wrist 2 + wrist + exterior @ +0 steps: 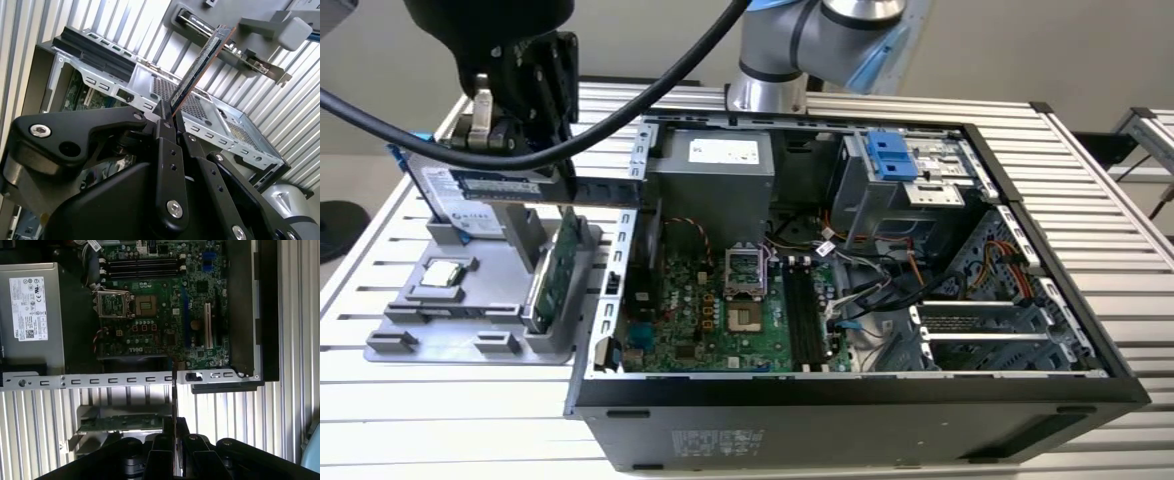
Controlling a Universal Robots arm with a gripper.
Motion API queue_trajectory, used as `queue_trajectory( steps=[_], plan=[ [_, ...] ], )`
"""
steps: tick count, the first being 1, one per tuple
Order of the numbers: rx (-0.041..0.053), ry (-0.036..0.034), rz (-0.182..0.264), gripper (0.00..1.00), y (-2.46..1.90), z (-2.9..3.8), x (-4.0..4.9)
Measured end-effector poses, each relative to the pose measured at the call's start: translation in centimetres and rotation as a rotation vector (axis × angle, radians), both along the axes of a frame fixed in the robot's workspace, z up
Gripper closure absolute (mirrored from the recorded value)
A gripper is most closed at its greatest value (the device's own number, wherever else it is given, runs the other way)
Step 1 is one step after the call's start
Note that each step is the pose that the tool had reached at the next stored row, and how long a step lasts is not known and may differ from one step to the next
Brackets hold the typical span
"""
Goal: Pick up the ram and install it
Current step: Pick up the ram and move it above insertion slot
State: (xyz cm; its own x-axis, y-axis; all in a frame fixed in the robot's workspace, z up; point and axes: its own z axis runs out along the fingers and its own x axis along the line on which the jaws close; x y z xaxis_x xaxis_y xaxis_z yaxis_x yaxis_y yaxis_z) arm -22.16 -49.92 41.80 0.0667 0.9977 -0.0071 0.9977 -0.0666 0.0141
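Item: ram (pixel 607 192), long thin dark stick, held off the table at the exterior view's left, above the gap between the grey parts holder (pixel 467 330) and the left wall of the open case (pixel 854 400). Holder of item: gripper (pixel 550 178), fingers (pixel 165 130) closed on the stick near its middle. In both wrist views the board runs straight out from between the fingertips and is seen edge-on (pixel 200 67) (pixel 173 395). Orientation: the long axis points toward the exterior view's right, that is toward the case. The end nearer the case reaches about to the case's perforated side rail (pixel 100 381). Destination: memory slots (pixel 803 320), black, empty, on the motherboard to the right of the processor socket (pixel 744 268). They lie well right of the stick, nearer the camera and lower. Their long axis runs near to far, so by my judgement the stick lies crosswise to them. Also present: green expansion card (pixel 122 422) standing in the holder below the gripper; hard drive (pixel 460 195) at the holder's far end; grey power supply (pixel 720 170) at the case's far left.
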Motion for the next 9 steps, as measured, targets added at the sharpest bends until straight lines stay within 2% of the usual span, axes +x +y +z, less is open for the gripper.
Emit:
queue_trajectory(
  steps=[9],
  plan=[
    [0.0, 0.0, 0.0, 1.0, 0.0, 0.0, 1.36]
  ],
)
